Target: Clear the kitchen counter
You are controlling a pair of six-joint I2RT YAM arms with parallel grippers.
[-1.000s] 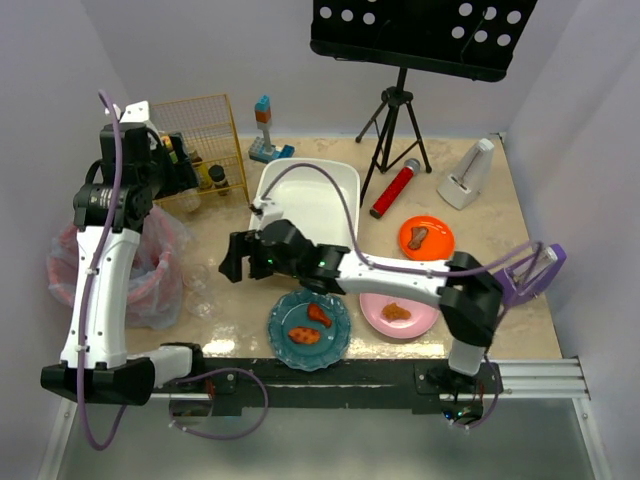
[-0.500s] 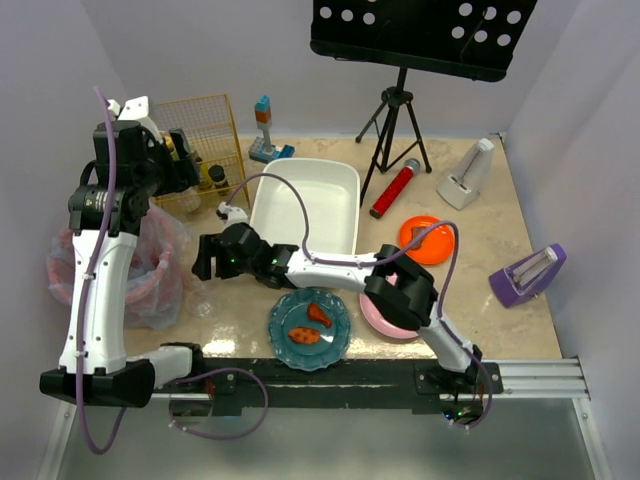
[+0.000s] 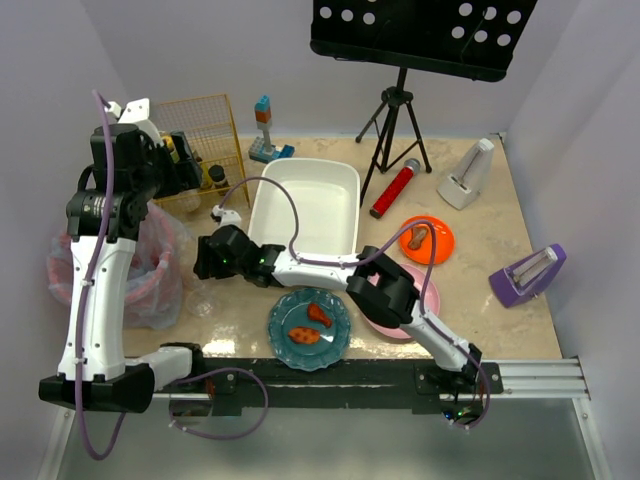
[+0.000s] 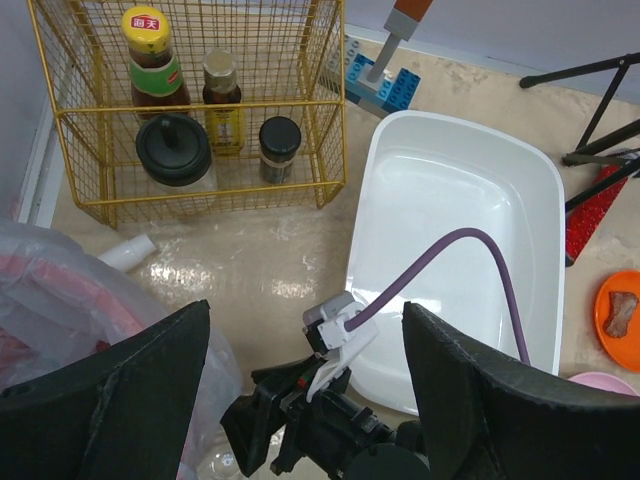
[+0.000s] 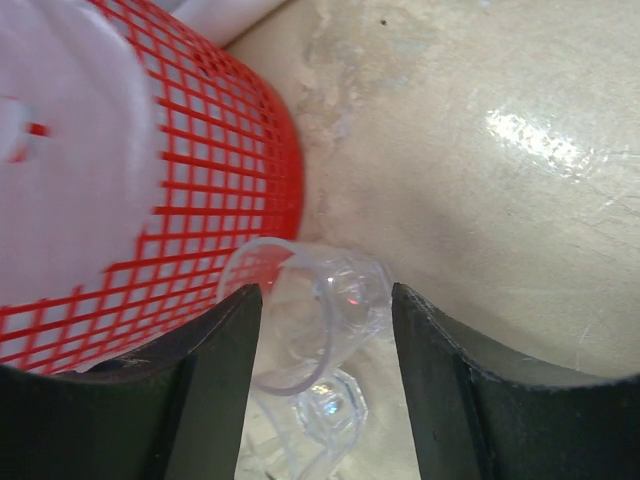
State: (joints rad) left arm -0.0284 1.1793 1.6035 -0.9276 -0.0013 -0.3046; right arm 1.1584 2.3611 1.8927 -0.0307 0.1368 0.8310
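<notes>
- Kitchen counter (image 3: 480,230) stretches beyond both arm bases. A blue plate (image 3: 335,345) of food and a red microphone (image 3: 395,188) are among the items on it, so I judge the clearing far from done.
- White tub (image 3: 305,205) sits mid-worktop toward the far edge, empty, probably there to receive dishes.
- Red mesh bin (image 5: 150,200), lined with a plastic bag, stands at the worktop's left edge, likely for rubbish.
- Left gripper (image 4: 305,320) hangs high over the far left corner, jaws wide apart and empty, leaving room below for the other arm.
- Right gripper (image 5: 322,295) reaches across to the left edge, jaws apart on either side of a clear cup (image 5: 345,290) lying beside the bin. I cannot tell whether the pads touch it.
</notes>
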